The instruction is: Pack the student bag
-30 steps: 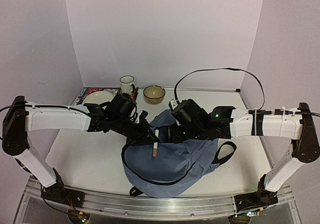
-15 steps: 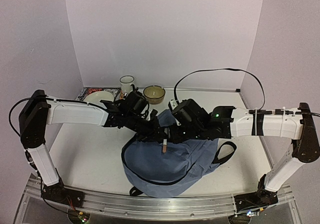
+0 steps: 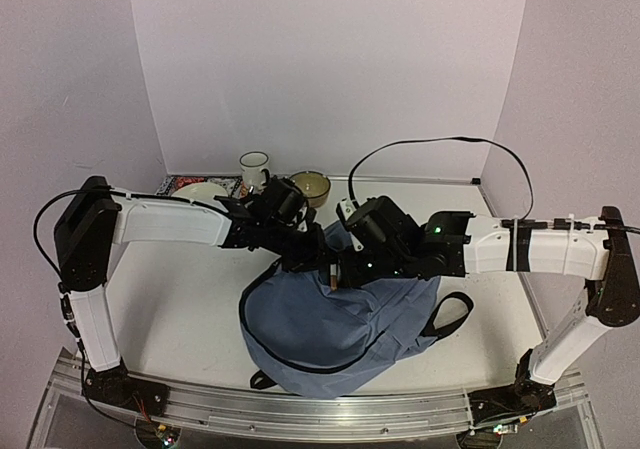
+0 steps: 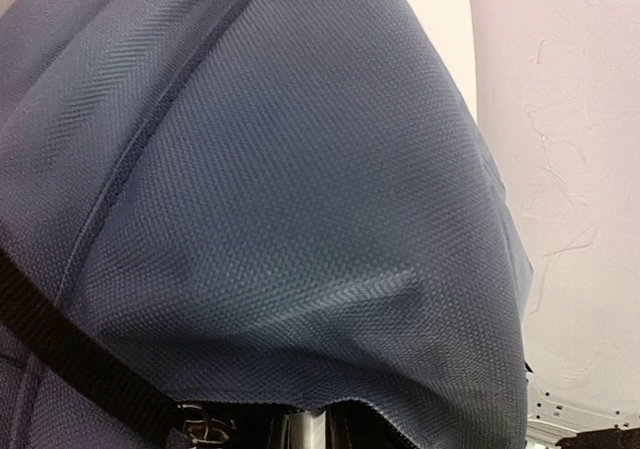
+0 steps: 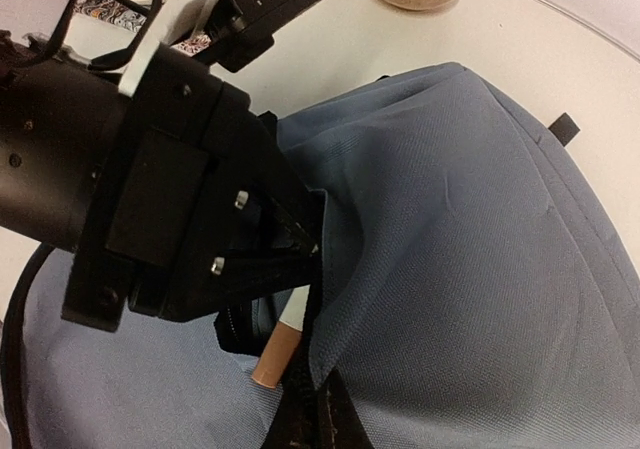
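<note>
The grey-blue student bag lies in the middle of the table, black strap to the right. My right gripper is shut on the edge of the bag's upper flap and holds it raised; its fingers show at the bottom of the right wrist view. My left gripper is shut on a white pen with a brown end, tip down at the gap under the flap. The pen pokes out below the black left gripper. In the left wrist view the bag fabric fills the frame, with the pen barely visible.
A white mug, a tan bowl and a white plate on a patterned mat stand at the back left. A black cable loops above the right arm. White walls enclose the table.
My left arm has carried the pen right and back, from over the bag's front to the raised flap's edge. The bag has shifted slightly left.
</note>
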Robot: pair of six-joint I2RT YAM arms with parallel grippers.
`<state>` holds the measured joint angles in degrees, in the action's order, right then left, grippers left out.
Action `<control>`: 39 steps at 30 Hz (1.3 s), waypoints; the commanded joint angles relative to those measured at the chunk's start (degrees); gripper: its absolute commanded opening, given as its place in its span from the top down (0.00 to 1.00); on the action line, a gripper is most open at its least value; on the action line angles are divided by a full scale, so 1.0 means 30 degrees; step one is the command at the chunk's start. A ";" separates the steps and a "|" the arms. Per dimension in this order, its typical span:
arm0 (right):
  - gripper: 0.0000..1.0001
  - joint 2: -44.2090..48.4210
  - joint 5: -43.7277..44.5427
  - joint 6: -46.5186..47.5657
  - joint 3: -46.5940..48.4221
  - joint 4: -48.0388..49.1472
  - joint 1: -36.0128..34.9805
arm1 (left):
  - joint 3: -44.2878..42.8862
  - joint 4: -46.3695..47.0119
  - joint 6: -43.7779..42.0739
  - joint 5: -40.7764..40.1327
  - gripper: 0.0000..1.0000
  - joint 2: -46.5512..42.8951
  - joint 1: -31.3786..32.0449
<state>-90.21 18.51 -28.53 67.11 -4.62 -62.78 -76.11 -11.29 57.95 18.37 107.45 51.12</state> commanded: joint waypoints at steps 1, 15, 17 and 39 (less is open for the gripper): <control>1.00 0.0765 -0.1569 0.0220 0.0540 0.1393 -0.0589 | -0.0848 0.0538 -0.0870 -0.4096 0.97 0.0716 0.0096; 1.00 0.0338 -0.2130 0.0091 0.0694 0.2283 -0.0700 | -0.1418 0.0279 0.0410 -0.7458 0.91 0.0740 0.1469; 1.00 0.0466 -0.1812 0.0059 0.0605 0.2300 -0.0707 | -0.1421 0.0280 0.0396 -0.7276 0.85 0.0843 0.1738; 0.98 0.0758 -0.0805 -0.1356 -0.2048 0.2272 -0.0705 | 0.4315 -0.1633 -0.0446 -0.8698 0.49 -0.6772 0.2146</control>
<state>-89.12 17.83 -31.10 61.97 1.25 -64.14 -66.75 -13.46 56.93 -4.68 91.12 58.34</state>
